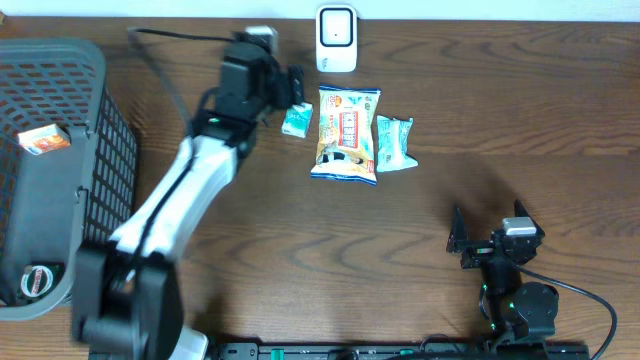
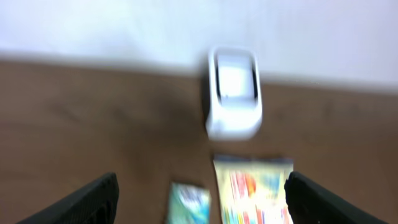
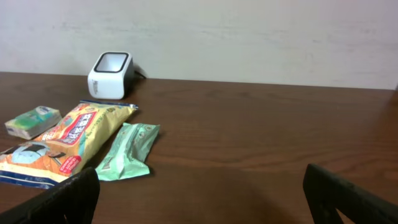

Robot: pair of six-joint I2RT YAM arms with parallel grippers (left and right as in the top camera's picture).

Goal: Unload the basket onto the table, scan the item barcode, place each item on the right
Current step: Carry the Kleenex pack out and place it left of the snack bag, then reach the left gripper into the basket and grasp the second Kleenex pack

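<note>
Dark fingertips (image 2: 93, 200) at both lower corners of left wrist view: left jaws spread wide, gripping nothing. Between and just ahead of them, small teal packet (image 2: 188, 202) flat on tabletop (image 2: 93, 112). Blurred there, barcode not readable. From overhead, same packet just beside left jaws, at the end of left arm (image 1: 190, 170).

Just beside the packet, on the side away from the basket: orange-and-yellow snack bag (image 1: 347, 133), lying flat, one end toward white barcode scanner (image 1: 337, 40). Scanner upright at far edge of tabletop, near the bag's end, apart from the teal packet. Pale green wrapped packet (image 1: 393, 143) against the bag's other side.

Right jaws low near front edge, well apart from all three items, right fingertips (image 3: 348, 196) wide apart and empty.

Grey mesh basket (image 1: 105, 150) at far left, holding small orange box (image 1: 45, 139) and round white-rimmed item (image 1: 37, 281).
</note>
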